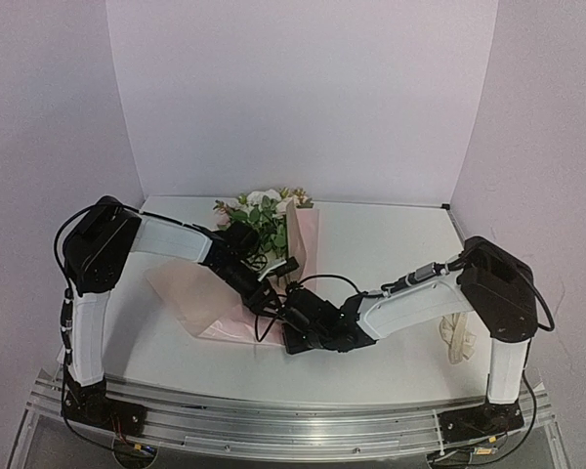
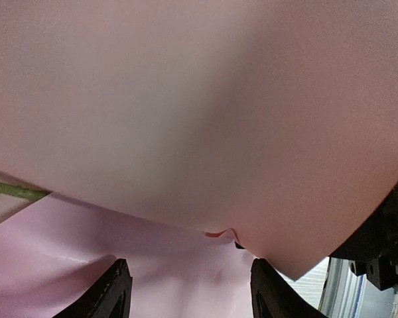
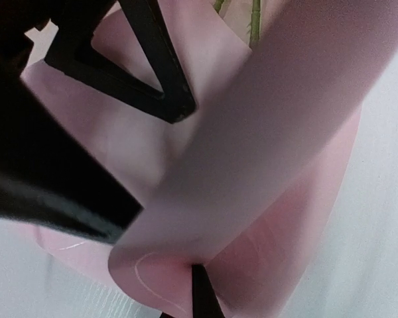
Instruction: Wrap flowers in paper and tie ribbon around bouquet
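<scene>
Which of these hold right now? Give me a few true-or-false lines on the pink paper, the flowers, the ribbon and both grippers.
1. The large light pink sheet of wrapping paper lies flat all over. False: its right side stands raised beside the flowers.
2. The pink and white artificial flowers stick out past the paper's far edge. True.
3. The narrow cream-beige fabric ribbon is tied around the paper. False: it lies loose on the white table, far right.
4. The left gripper has its fingers apart. True.
5. The right gripper is open. False: it is shut on the paper.
</scene>
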`<action>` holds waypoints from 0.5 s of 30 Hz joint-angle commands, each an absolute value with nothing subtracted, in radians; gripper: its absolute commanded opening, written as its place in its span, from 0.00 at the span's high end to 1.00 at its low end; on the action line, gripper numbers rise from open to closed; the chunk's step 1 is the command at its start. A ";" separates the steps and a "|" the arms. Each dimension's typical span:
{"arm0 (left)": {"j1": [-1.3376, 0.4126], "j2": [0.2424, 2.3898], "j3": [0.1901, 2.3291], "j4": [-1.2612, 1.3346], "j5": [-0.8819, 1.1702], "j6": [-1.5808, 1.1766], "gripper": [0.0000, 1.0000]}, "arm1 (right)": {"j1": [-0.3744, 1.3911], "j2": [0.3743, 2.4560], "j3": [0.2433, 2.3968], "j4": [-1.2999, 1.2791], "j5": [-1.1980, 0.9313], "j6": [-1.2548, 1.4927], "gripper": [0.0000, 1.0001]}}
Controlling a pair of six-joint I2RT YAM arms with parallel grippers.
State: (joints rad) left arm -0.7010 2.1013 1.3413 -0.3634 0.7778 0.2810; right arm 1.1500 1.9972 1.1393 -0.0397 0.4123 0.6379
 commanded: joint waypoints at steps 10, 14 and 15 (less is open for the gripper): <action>-0.632 1.919 1.198 -0.530 0.513 0.141 0.31 | 1.150 2.065 1.219 -0.064 0.333 0.609 1.00; -0.609 1.911 1.146 -0.462 0.395 0.130 0.32 | 1.151 2.055 1.227 -0.107 0.347 0.597 1.00; -0.601 1.907 1.145 -0.458 0.384 0.128 0.32 | 1.150 2.050 1.226 -0.116 0.352 0.593 1.00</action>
State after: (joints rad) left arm -0.6254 1.9318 1.1745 -0.5012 0.5167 0.1614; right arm 1.1488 2.0403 1.2049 -0.0474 0.3664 0.6186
